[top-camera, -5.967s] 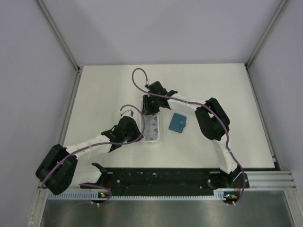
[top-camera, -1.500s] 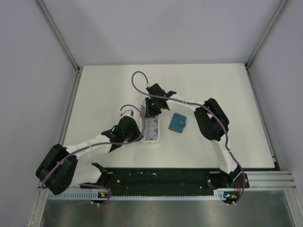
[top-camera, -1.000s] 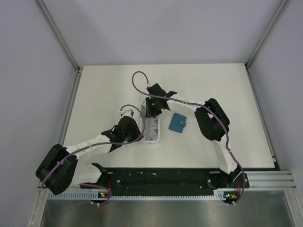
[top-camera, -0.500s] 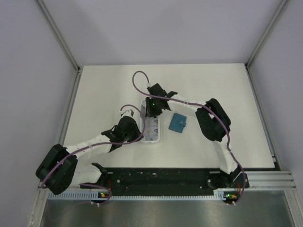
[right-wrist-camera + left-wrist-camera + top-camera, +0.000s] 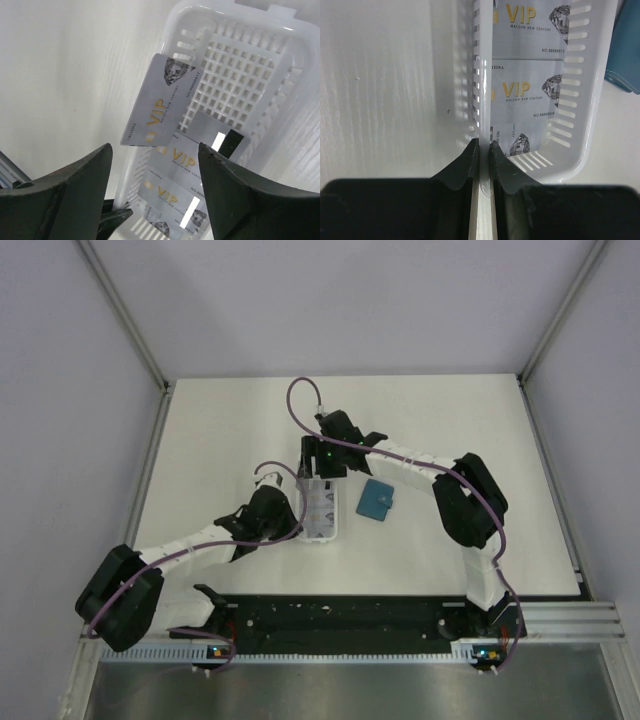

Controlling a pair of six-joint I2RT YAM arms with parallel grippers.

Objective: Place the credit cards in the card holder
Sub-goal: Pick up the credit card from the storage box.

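Card holder (image 5: 377,499): teal, folded shut, flat on the table (image 5: 220,440), just right of the white tray (image 5: 318,508) and apart from it. Its long axis runs roughly away from the arm bases, the far end leaning slightly right. In the left wrist view only its edge shows, beyond the tray's right wall.

Tray: slotted walls, grid floor, long axis near to far in the top view.

Inside it, the credit cards (image 5: 527,95): silver-grey, gold "VIP" lettering, face up except the farthest, which is face down. They overlap in a row along the tray, all but the nearest with their long axis across the tray's width.

Separate from that row, a tilted card (image 5: 162,102): face up, long axis on a diagonal in the right wrist view, from lower left to upper right. Its upper end is over the grid floor and its lower end is over the tray's side wall. Cannot tell whether it rests on the rim or is in the air.

Left gripper (image 5: 483,145): fingers narrow, pinched on the tray's left wall close to the near corner, one finger inside and one outside.

Right gripper (image 5: 155,150): over the far part of the tray, fingers spread wide. The tilted card shows in the gap between them and touches neither finger.
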